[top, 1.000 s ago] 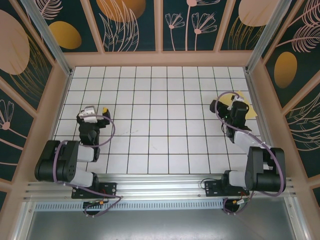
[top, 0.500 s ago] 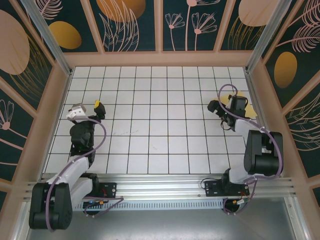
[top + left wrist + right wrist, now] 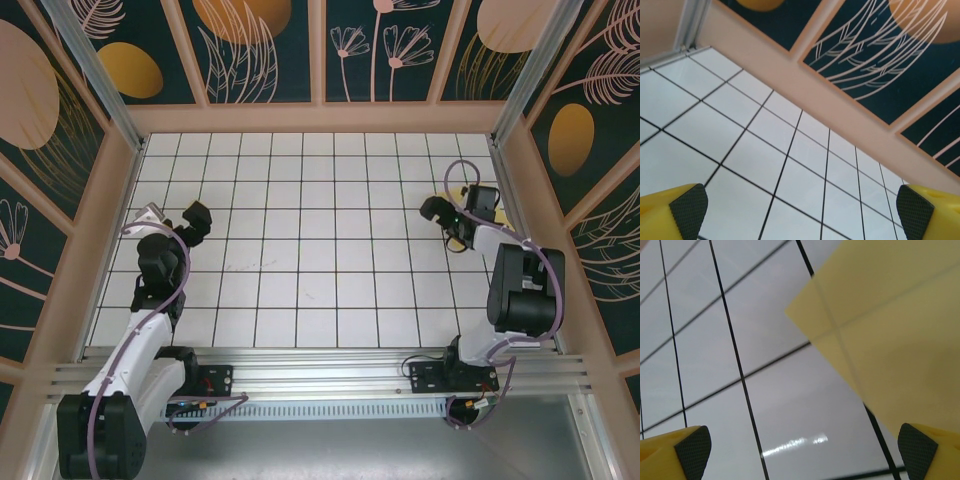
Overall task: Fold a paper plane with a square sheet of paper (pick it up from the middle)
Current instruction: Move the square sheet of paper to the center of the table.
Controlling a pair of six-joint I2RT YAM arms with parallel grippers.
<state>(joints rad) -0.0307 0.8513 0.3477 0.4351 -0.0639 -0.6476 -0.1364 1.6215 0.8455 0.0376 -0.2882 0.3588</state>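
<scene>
**Overhead view.** The left arm reaches out along the left side of the tiled table (image 3: 300,180). The left gripper (image 3: 176,222) is over the tiles near that edge with its jaws spread wide and nothing between them. The right arm reaches toward the far right part of the table. The right gripper (image 3: 460,205) is there with its jaws also wide. The yellow sheet of paper (image 3: 458,193) lies under it, close to the right wall. Small yellow patches show past the gripper body and the rest is covered. From here I cannot tell whether the gripper touches it.

**Left wrist view.** The left gripper (image 3: 800,212) has one yellow fingertip at each lower corner, and its dark ribbed pads (image 3: 689,205) face inward. The gap is wide and empty. Beyond the gap are bare white tiles with black lines, then the pink rail and dark leaf-patterned back wall (image 3: 875,65).

**Right wrist view.** The right gripper (image 3: 805,450) is spread just as wide and holds nothing. The sheet of paper (image 3: 890,325) lies flat on the tiles, upper right of the gap, with one corner pointing left. Grid lines show faintly through it. The right pad (image 3: 917,447) is just at its lower edge. I cannot tell whether they are in contact.
</scene>
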